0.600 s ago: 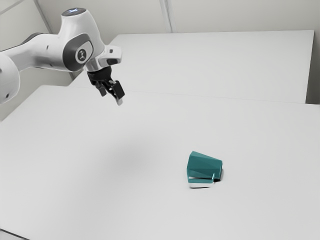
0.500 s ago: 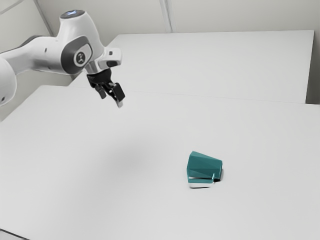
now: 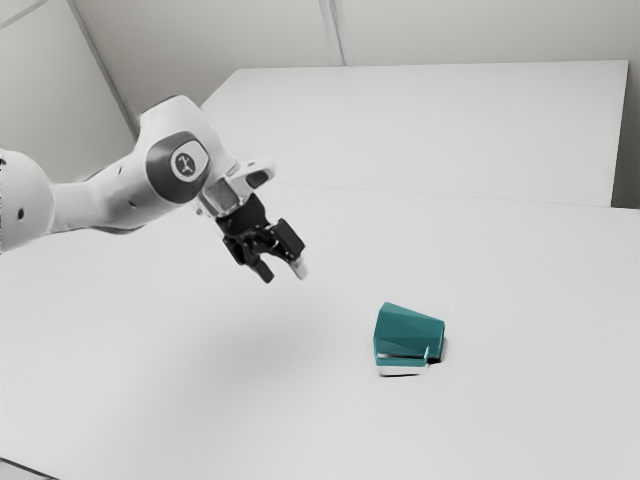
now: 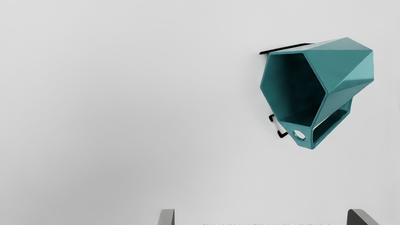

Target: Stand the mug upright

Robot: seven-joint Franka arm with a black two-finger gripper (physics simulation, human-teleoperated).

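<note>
Teal and faceted, a six-sided mug (image 3: pixel 408 332) was seen laid on its side on a smooth white table (image 3: pixel 250 410), its open mouth turned toward the exterior view's left and its angular handle (image 4: pixel 308 137) pierced by a round hole near the rim. Farther back, a black two-finger gripper (image 3: pixel 284 272) was held tilted above the table, well apart from the mug; its fingers (image 4: pixel 167 217) were spread wide, and nothing was gripped. It was carried by a white-and-grey jointed arm (image 3: pixel 150 195). Beyond, a pale grey wall (image 3: pixel 480 30) was seen.
</note>
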